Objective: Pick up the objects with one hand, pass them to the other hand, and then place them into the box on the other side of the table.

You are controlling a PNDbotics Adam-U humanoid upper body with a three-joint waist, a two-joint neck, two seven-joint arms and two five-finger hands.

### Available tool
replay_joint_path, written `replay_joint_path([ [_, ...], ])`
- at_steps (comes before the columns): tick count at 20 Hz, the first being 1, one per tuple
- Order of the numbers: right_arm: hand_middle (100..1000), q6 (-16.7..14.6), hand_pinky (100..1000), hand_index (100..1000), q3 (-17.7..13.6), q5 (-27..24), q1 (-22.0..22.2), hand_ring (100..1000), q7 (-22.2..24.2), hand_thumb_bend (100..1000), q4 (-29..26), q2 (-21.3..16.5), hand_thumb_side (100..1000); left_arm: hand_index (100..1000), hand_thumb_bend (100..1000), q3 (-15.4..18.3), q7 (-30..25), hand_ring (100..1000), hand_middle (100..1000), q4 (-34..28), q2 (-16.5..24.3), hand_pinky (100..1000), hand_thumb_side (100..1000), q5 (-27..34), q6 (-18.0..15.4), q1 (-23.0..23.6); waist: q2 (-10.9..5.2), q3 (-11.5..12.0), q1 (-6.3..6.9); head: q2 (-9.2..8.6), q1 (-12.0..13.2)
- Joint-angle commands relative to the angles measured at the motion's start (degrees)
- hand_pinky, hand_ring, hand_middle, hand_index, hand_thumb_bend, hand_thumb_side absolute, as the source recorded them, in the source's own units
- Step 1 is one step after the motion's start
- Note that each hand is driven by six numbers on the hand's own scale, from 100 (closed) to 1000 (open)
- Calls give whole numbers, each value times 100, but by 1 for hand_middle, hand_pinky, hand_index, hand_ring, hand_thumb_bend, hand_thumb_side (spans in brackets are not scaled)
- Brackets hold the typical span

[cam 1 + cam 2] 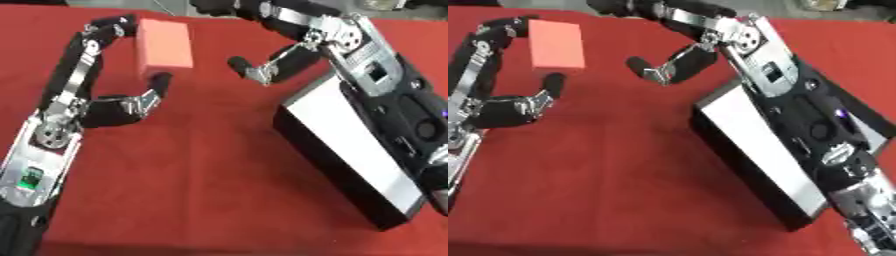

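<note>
A salmon-pink rectangular block (164, 47) is held up in the left hand – the black box (346, 155) with white inside lies right.

bright, even light falls from above on the red table (219, 175), with only soft, faint shadows beneath the arms. the white top of the box (350, 150) glares, washed out to a flat sheen. both views are soft and slightly smeared, edges blocky; metal joints on the right robot hand (667, 70) catch small highlights.
</note>
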Motion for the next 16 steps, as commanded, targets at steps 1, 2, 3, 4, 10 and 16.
replay_joint_path([
  [1,1000,-230,1000,1000,-11,-117,-70,1000,478,100,-162,-152,100,586,100,21,5,694,534,54,-42,950,383,-21,-13,-126,-97,3,-76,-78,30],
  [2,1000,-175,1000,1000,-2,-150,-70,1000,551,100,-168,-152,100,585,100,28,22,692,532,88,-61,950,381,-54,3,-128,-92,6,-75,-102,38],
  [3,1000,-115,1000,1000,3,-186,-71,1000,629,100,-174,-150,100,584,100,32,41,691,531,119,-80,951,382,-88,15,-130,-87,9,-73,-120,39],
  [4,1000,-66,1000,1000,-2,-221,-74,1000,692,100,-182,-148,100,584,100,33,58,689,528,145,-99,951,382,-115,20,-133,-84,11,-70,-135,38],
  [10,1000,32,1000,1000,-28,-224,-84,1000,830,100,-164,-113,100,581,100,8,150,679,521,219,-246,947,380,-183,-8,-170,-70,35,-75,-152,-15],
  [16,1000,93,1000,1000,-28,-16,-99,1000,796,100,-69,-74,100,579,100,-22,247,671,516,219,-357,933,357,-289,-54,-210,-55,70,-74,-141,-73],
])
